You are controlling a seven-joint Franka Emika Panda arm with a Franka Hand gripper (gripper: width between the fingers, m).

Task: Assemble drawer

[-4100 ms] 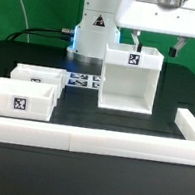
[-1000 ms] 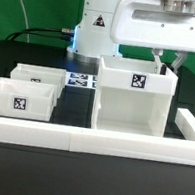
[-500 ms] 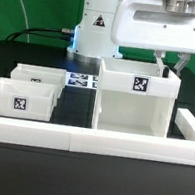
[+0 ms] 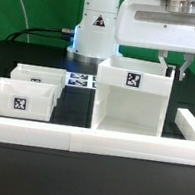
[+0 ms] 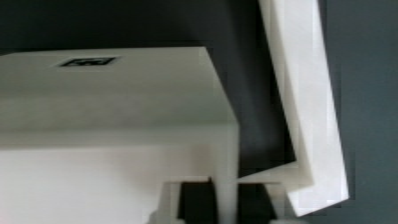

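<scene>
Nearest on the dark tabletop [image 4: 73,178]: long low rail [image 4: 89,142] across the front, turning back at the exterior view's right.

Just behind it, at the exterior view's left: near tray [image 4: 19,104], open top up, tag facing the camera. Far tray [image 4: 38,77] close behind that, same attitude.

Middle, toward the exterior view's right: tall casing [image 4: 133,106], close behind the rail, tagged strip along its upper front. Resting or just raised: not readable. Which face is open also hard to read, white on white.

On the casing's upper rim, far right corner: tool [image 4: 177,67], coming down from above, closed on a thin wall. In the wrist view, dark fingers [image 5: 187,200] on either side of that wall with no gap showing, so a firm hold, judged.

Relation that matters: both trays well apart from casing and tool, toward the exterior view's left, long sides running across that view.

Beyond: marker board [image 4: 83,80] flat between trays and casing; arm's base [image 4: 96,25] behind.
</scene>
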